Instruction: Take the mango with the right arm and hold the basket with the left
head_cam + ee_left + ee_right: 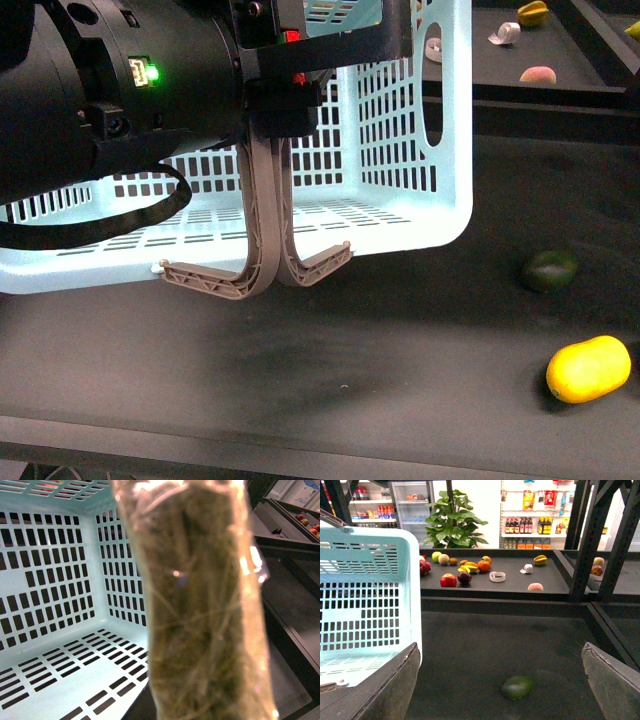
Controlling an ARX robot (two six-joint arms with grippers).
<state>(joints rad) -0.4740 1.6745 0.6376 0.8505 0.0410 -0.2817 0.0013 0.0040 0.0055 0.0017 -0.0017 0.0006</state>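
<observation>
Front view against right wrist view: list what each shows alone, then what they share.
Front only: the mango, and the left arm with grey handles running up into it. Right wrist only: the right gripper, jaws open and empty, plus a potted plant beyond the fruit shelf. Both: the basket and the dark green fruit.

There is one light blue basket [400, 150] with two grey-brown handles [258, 230]. On the tabletop [350, 340] lie one yellow mango [588, 369], one dark green fruit [549, 270] and one dark item partly out of view. The shelf [550, 582] behind carries one red apple [448, 580], one dark plum [464, 577], one pink peach [535, 586], one yellow star-shaped fruit [540, 559] and two small white rolls [497, 576]. The other fruit there sits too close together to count. One leafy plant [452, 525] stands further back.
</observation>
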